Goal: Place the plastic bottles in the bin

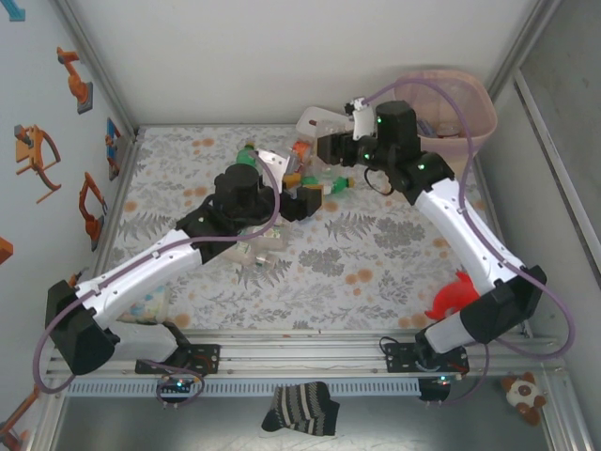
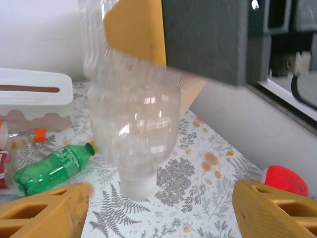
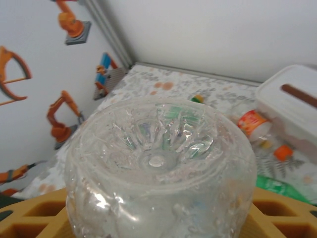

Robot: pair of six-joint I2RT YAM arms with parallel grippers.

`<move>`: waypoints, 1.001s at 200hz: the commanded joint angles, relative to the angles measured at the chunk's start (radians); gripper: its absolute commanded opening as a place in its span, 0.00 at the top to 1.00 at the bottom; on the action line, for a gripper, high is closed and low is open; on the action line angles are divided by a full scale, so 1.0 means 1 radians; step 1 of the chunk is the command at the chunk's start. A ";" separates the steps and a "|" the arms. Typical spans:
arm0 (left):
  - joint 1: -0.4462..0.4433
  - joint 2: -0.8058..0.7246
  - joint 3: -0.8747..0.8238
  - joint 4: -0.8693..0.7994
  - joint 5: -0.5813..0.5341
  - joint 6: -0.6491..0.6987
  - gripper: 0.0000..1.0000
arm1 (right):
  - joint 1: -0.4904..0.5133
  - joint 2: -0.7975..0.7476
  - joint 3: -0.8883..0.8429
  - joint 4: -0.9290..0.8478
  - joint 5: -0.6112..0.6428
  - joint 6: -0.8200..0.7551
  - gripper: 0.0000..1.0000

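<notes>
Right gripper (image 3: 158,208) clasps a clear ribbed plastic bottle (image 3: 158,148); the beige plastic bin (image 1: 485,101) waits rightward, by the worktop's far-right corner.

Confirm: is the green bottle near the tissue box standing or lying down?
Lying down. The green bottle rests on its side on the floral tabletop, neck pointing right in the left wrist view.

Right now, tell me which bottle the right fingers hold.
The clear bottle, pinched between the right fingers; the green bottle lies loose on its side.
</notes>
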 commanded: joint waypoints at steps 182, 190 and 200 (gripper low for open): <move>0.028 -0.025 -0.026 -0.143 -0.122 -0.019 0.23 | -0.436 0.278 0.460 0.116 0.348 -0.195 0.39; 0.029 -0.023 -0.025 -0.144 -0.126 -0.020 0.23 | -0.449 0.287 0.463 0.112 0.348 -0.195 0.39; 0.030 -0.020 -0.023 -0.146 -0.131 -0.020 0.23 | -0.466 0.301 0.470 0.107 0.349 -0.199 0.39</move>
